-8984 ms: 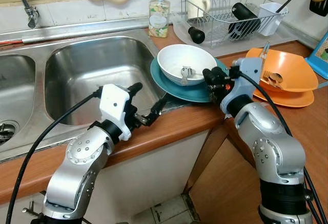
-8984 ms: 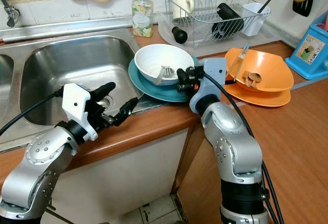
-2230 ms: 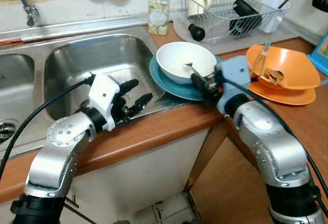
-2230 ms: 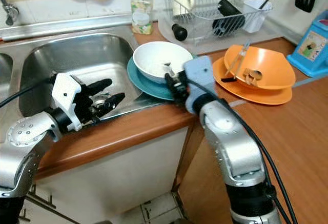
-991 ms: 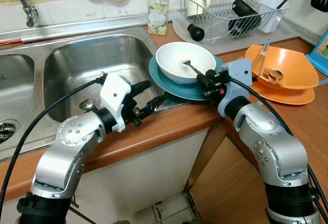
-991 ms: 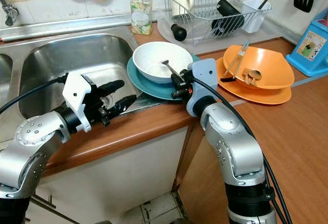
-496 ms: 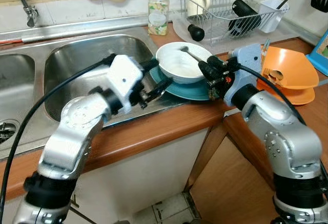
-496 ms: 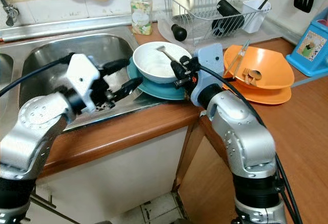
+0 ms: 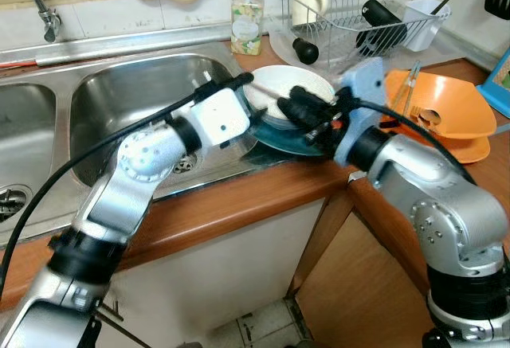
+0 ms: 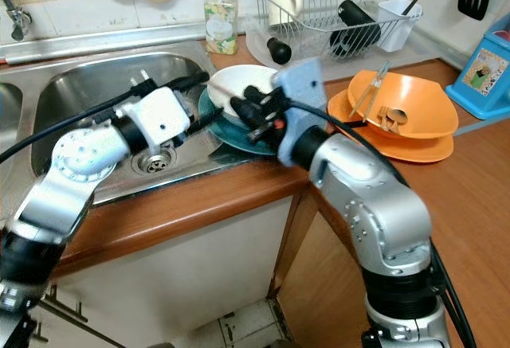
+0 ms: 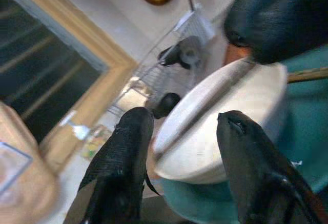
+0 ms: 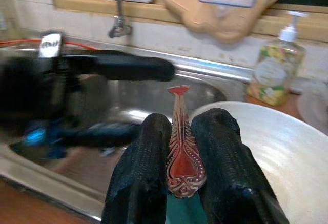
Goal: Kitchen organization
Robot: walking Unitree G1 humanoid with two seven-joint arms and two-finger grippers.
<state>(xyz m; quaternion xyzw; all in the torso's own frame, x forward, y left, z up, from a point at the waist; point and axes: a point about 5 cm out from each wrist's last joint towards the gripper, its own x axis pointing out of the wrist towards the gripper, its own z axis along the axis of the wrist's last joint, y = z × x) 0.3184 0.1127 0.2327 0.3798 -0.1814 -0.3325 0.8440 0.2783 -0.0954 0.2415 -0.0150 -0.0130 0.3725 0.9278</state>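
Mid-frame over the white bowl (image 9: 280, 91) on the teal plate (image 9: 280, 137), right gripper (image 12: 180, 147) fingers pinch a fork (image 12: 179, 141) handle, left gripper (image 11: 182, 131) fingers spread around the fork's free end, unclosed; likely clearing cutlery, next: closing on fork.

A kitchen counter (image 10: 239, 197) of reddish wood with a steel sink (image 10: 103, 85). Beside the sink, a white bowl (image 10: 231, 85) sits on a teal plate (image 10: 239, 142). The left pincer (image 10: 199, 105) reaches from the sink toward a fork held by the right pincer; the right pincer (image 10: 247, 113) hovers over the bowl. Farther right, an orange bowl (image 10: 414, 109) rests on an orange plate (image 10: 414, 153). Behind stand a soap bottle (image 10: 220, 17) and a wire dish rack (image 10: 335, 17).
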